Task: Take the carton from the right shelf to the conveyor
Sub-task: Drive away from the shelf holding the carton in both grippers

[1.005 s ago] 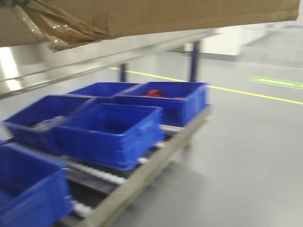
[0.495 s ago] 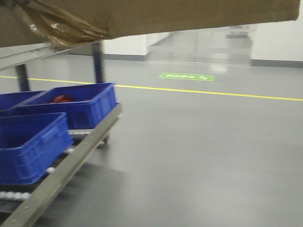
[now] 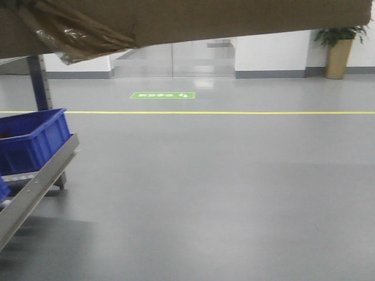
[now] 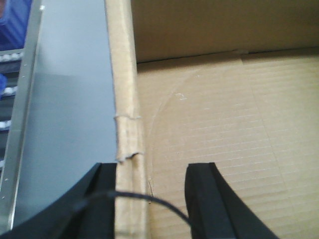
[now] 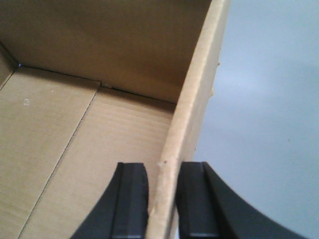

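Carton (image 3: pixel 234 17) is up in the air over the grey floor (image 3: pixel 205 193). Its brown underside fills the top of the front view. Long axis runs left to right across that view, one end wall at each of my grippers, open top facing up. A loose flap of crinkled tape (image 3: pixel 76 35) hangs at its left end. Both wrist views look down into the bare cardboard inside.

Right gripper (image 5: pixel 164 199) is clamped on the carton's right wall (image 5: pixel 194 99), one black finger (image 5: pixel 132 199) inside, the other outside, both touching the cardboard.

Left gripper (image 4: pixel 149 199) straddles the left wall (image 4: pixel 127 99), jaws apart. The outer finger (image 4: pixel 99 199) is against the cardboard. The inner finger stands off it with a visible gap. A thin black cable (image 4: pixel 149 199) crosses in front of the wall.

Shelf (image 3: pixel 35 187) sits low at the left edge of the front view, well apart from the carton, metal rail angled toward me, a blue bin (image 3: pixel 32 140) on it and a blue post (image 3: pixel 40 82) behind. The left wrist view catches its metal edge (image 4: pixel 20 124) beside the carton.

Farther off on the floor: a yellow line (image 3: pixel 234 112), a green sign (image 3: pixel 162 95), and a potted plant (image 3: pixel 340 47) by the wall.
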Controlling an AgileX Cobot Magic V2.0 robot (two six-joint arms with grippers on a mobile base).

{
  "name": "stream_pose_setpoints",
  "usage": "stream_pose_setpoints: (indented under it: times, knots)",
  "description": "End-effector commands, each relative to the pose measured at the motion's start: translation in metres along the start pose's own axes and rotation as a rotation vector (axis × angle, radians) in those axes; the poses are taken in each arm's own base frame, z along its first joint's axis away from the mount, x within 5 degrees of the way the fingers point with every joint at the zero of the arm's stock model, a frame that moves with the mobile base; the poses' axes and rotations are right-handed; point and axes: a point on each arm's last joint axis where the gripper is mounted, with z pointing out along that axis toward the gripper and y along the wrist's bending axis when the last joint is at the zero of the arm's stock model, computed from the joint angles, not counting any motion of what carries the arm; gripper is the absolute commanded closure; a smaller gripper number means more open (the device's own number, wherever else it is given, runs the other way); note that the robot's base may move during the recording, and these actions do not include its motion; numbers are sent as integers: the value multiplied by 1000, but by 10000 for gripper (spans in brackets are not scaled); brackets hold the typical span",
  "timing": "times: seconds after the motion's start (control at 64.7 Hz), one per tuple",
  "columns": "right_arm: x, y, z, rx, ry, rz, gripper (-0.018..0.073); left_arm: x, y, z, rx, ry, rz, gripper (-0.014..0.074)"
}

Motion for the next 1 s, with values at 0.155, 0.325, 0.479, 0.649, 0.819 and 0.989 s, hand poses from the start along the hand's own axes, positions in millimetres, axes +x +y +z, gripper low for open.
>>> stream_pose_setpoints:
  times: [0.155,0.325,0.479,0.649,0.819,0.989]
  knots:
    - [-10,2,-8,-25,-118,-21,626,2,-8,-6,79,2,14,604]
    - [-10,2,-8,-25,-118,-21,626,2,-8,-6,79,2,14,604]
    - [-10,2,-8,-25,-118,-21,626,2,-8,-6,79,2,14,604]
    - [-10,2,-8,-25,-118,-21,626,2,-8,-6,79,2,14,604]
    - [-10,2,-8,-25,-118,-21,626,2,-8,-6,79,2,14,604]
    - [-10,2,-8,-25,-118,-21,626,2,-8,-6,79,2,14,604]
